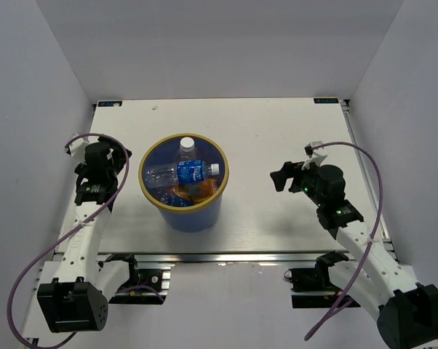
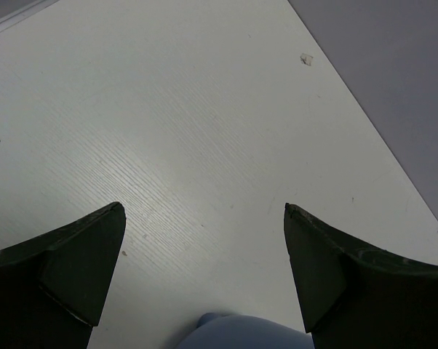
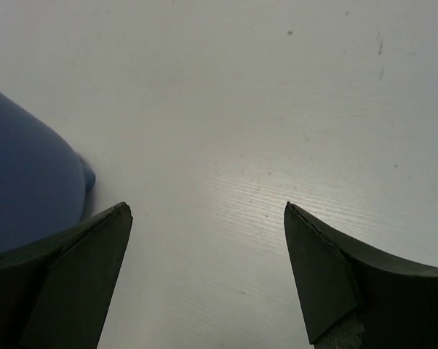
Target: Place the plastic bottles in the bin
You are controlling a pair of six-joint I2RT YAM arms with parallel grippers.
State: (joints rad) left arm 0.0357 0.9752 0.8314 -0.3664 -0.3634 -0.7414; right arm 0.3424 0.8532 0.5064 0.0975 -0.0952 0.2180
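Dark fingers of the left gripper are filling the bottom corners of its wrist view. They are standing wide apart, with bare tabletop and a bit of the blue bin showing between them. The right gripper is spreading just as wide and is gripping nothing.

Largest of all, the white table is lying bare along its far edge and across its right half, which is giving room to move there. The bin is standing left of the table's middle, nearer the near edge than the far one, with a gap on each side toward the arms.

The left arm is reaching forward along the left edge. Its gripper is hanging near the bin's left rim, apart from it. The right arm is angling in from the near right corner with its elbow bent. Its gripper is pointing left toward the bin from well apart, and the bin's blue wall is showing at the left of that wrist view.

The plastic bottles are lying inside the bin. A clear bottle with a blue label is resting on top, a second clear bottle is leaning at the far side with its cap up, and an orange bottle is showing underneath. Their full number cannot be told.
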